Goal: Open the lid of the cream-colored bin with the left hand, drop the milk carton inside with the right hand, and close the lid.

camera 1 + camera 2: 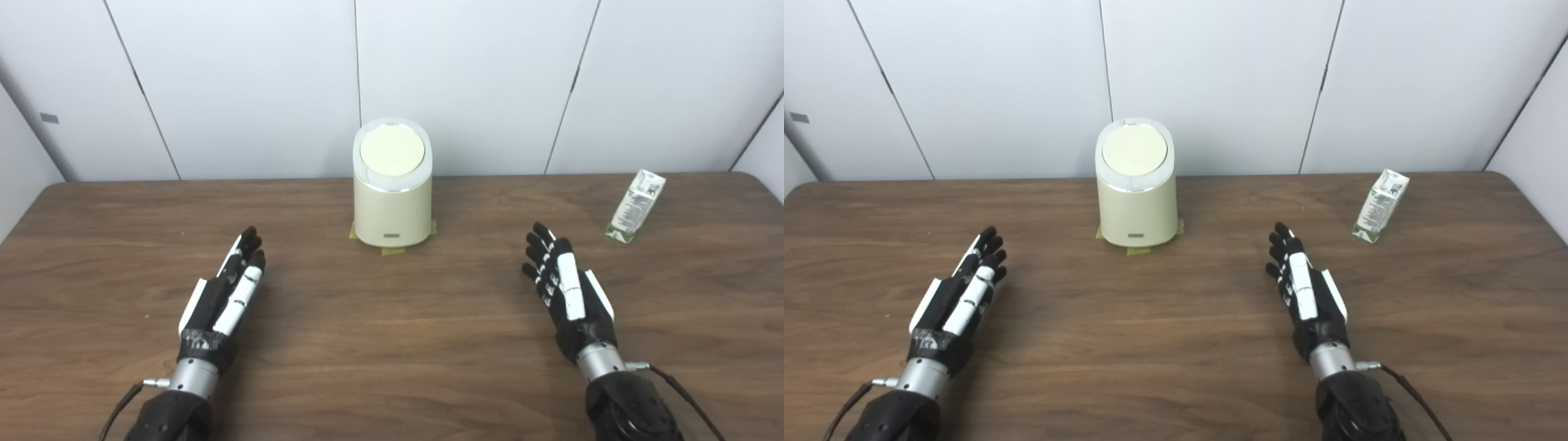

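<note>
— Bin [392, 208] first, from the left eye view: where does it stand?

— Upright at the middle of the wooden table [392, 343], toward the far edge, close to the white panelled wall [257, 86]. Cream-colored, with its round lid [392, 150] down flat on top. Strips of yellowish tape [392, 251] show under its base.

— And the milk carton [636, 206]?

— Standing upright at the far right of the table, well apart from the bin, touching nothing else.

— Hands in that view?

— Left hand [223, 294] low on the left, fingers stretched forward and close together, holding nothing. Right hand [566, 285] on the right — fingers likewise extended, a little spread, empty. Both sit well short of the bin and the carton.

— Right eye view, then?

— Same layout, shifted a little. Bin left of centre with the lid closed, carton near the table's far right side. Left hand flat and open over the wood; right hand open too, nearer the carton than the bin but still apart from it. Thin cables [1415, 398] trail from the wrists.
</note>
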Motion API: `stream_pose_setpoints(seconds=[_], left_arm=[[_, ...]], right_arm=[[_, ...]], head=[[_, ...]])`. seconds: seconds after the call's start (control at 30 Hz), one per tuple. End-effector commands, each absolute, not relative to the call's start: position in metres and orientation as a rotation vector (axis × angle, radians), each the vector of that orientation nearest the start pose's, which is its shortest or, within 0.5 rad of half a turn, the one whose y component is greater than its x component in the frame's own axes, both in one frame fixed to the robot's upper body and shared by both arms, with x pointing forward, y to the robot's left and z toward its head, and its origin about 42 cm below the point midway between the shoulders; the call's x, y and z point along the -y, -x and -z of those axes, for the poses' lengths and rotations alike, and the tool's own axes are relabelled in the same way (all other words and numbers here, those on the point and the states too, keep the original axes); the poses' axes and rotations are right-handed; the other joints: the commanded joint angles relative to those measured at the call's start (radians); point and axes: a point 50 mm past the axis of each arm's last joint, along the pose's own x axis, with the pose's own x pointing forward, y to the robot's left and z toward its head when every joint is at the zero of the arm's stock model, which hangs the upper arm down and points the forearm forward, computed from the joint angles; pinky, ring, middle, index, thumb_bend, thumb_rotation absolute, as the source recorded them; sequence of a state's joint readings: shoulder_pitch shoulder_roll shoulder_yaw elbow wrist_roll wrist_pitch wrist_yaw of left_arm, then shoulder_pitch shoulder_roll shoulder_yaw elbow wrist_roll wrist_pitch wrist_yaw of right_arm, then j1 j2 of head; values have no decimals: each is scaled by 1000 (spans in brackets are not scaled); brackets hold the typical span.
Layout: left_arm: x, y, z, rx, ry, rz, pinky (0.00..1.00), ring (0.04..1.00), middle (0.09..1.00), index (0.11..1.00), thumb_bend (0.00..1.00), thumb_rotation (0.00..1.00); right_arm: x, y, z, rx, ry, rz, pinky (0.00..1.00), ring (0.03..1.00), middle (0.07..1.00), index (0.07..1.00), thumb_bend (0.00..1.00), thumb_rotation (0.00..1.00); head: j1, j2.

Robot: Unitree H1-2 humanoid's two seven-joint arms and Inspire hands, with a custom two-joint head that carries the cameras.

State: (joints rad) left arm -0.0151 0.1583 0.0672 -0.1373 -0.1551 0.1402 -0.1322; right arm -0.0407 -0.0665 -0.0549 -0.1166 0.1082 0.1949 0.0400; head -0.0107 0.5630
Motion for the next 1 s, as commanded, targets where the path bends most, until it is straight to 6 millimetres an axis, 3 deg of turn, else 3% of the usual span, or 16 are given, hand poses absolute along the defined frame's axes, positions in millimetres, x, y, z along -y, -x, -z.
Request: stream_pose_setpoints(seconds=[0.0,0.13,0.23,0.33,0.7,0.97], left_arm=[[-266,-293,-147,96,-26,111,1000,1000,1000,1000,476,664],[-266,-291,-143,76,-77,116,1000,1000,1000,1000,408,584],[-265,-292,-140,63,-84,114,993,1000,1000,1000,412,464],[-265,-291,-139,56,-83,113,1000,1000,1000,1000,421,431],[-264,-291,-139,55,-80,127,1000,1000,1000,1000,399,604],[-260,-296,-138,68,-46,110,999,1000,1000,1000,471,741]], right_arm=[[239,-299,-137,38,-42,-22,946,971,960,953,639,1000],[241,-298,-132,36,-26,-18,939,971,955,955,639,1000],[241,-298,-130,36,-12,-18,931,973,956,960,635,1000],[240,-298,-130,42,-15,-20,926,973,958,962,637,1000],[239,-299,-129,42,-29,-15,927,970,965,962,616,1000],[242,-303,-127,63,-20,-31,923,972,966,973,602,1000]], head=[[2,-11],[5,-30],[2,-38],[-16,-45],[-5,-50],[7,-78]])
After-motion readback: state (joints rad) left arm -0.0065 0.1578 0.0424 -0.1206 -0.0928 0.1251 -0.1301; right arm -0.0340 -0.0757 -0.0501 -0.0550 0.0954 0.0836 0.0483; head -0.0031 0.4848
